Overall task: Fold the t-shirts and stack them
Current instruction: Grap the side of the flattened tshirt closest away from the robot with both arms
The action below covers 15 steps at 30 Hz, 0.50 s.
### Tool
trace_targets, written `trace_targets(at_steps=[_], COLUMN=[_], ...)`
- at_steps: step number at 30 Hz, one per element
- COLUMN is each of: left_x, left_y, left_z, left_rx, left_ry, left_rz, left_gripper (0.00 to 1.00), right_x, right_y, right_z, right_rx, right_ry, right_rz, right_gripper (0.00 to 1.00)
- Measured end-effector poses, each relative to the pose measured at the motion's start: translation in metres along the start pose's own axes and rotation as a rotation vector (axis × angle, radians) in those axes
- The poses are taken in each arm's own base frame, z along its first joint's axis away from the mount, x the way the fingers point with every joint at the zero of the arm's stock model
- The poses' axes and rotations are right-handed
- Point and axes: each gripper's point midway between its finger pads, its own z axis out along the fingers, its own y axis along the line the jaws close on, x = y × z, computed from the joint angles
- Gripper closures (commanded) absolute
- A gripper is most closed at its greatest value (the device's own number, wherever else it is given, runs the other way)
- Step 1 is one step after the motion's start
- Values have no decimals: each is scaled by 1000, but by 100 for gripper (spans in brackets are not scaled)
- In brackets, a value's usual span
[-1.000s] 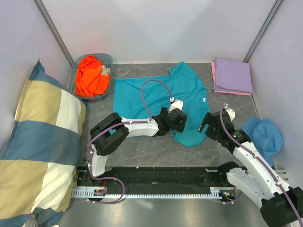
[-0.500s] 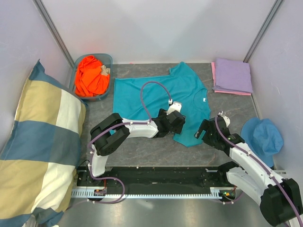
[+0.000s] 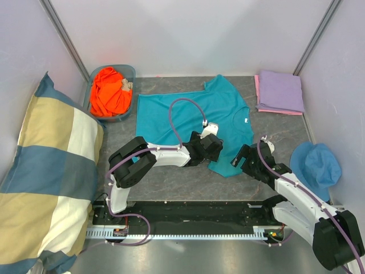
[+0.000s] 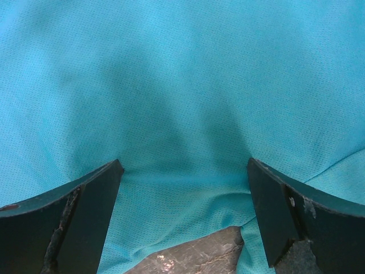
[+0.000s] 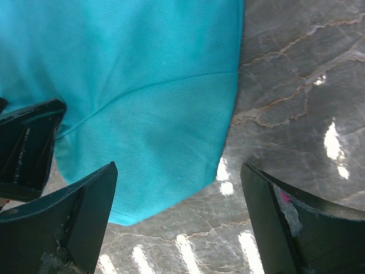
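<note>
The teal t-shirt [image 3: 191, 111] lies spread flat in the middle of the table. My left gripper [image 3: 212, 149] is open and pressed down on the shirt's body beside the near sleeve, its fingers [image 4: 85, 211] straddling a fold of teal cloth [image 4: 182, 114]. My right gripper [image 3: 238, 159] is open low over the table, at the sleeve's near corner [image 5: 159, 148], holding nothing. The orange t-shirt [image 3: 108, 91] is bunched in a basket. The lavender t-shirt [image 3: 279, 90] lies folded on the pink one [image 3: 258, 91] at the back right.
A grey-blue basket [image 3: 132, 74] stands at the back left. A big checked pillow [image 3: 45, 171] fills the left side. A blue bucket hat [image 3: 316, 162] lies at the right edge. Grey marbled table [image 5: 296, 68] shows beside the sleeve.
My right gripper has moved left and nearer, down to the sleeve's near corner. My left gripper has shifted slightly and stays on the shirt's body.
</note>
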Motion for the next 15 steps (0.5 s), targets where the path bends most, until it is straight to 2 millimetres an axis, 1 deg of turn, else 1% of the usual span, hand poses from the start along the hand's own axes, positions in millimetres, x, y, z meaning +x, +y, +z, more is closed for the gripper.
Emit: trace_targets(at_steps=[10,15], left_x=[1,0], left_y=[3,3], left_z=[0,0], left_rx=[-12,-12], left_ry=[-5,-7], left_rz=[-1,-1], left_gripper=[0,0], right_x=[-2,-1], right_y=[19,23], right_z=[6,6], right_rx=[-100,-129], right_ry=[-16,-10], right_rz=[34,45], right_gripper=[2,2])
